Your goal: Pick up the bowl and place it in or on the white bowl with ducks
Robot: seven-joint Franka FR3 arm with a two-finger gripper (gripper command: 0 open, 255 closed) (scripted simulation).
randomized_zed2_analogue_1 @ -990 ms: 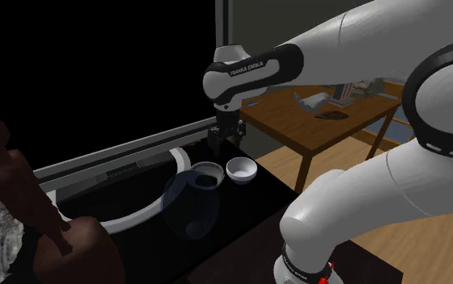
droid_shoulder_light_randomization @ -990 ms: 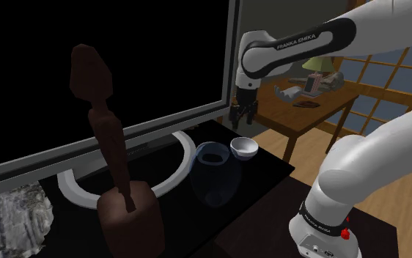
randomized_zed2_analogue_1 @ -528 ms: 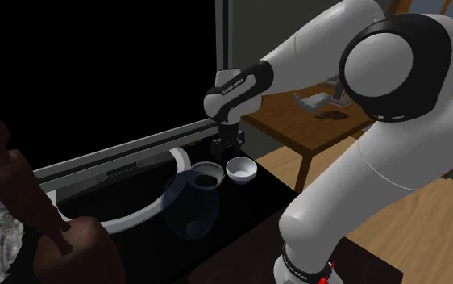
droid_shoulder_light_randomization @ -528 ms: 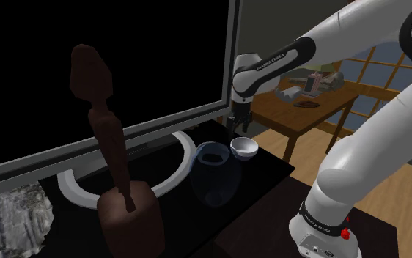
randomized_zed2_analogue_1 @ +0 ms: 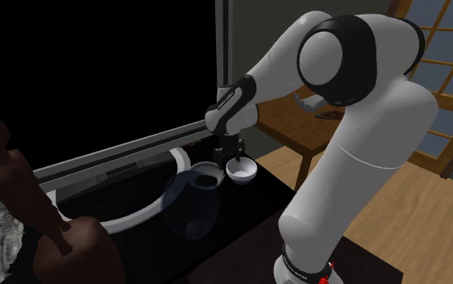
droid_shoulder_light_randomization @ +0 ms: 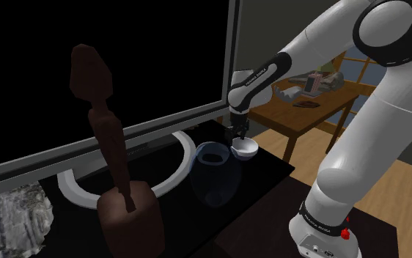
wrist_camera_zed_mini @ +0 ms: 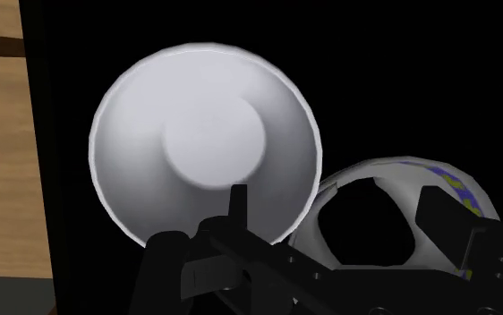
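**Open gripper at the plain bowl's rim**

The all-black two-finger gripper (droid_shoulder_light_randomization: pixel 239 137), fingers spread apart, straddles the rim of the plain white round bowl (droid_shoulder_light_randomization: pixel 245 151). This bowl rests on the black tabletop (droid_shoulder_light_randomization: pixel 269 174), just beside the blue-and-yellow-patterned white bowl (droid_shoulder_light_randomization: pixel 213 155), on the shoulder view's right.

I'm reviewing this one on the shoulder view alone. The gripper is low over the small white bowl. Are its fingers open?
Observer: Yes, open. In the wrist view the gripper has one finger over the inside of the white bowl and the other outside its rim.
Operator: The bowl next to it looks bluish and glassy here. Does it have any pattern?
Observer: Yes. The patterned bowl has a white wall with blue and yellow marks.
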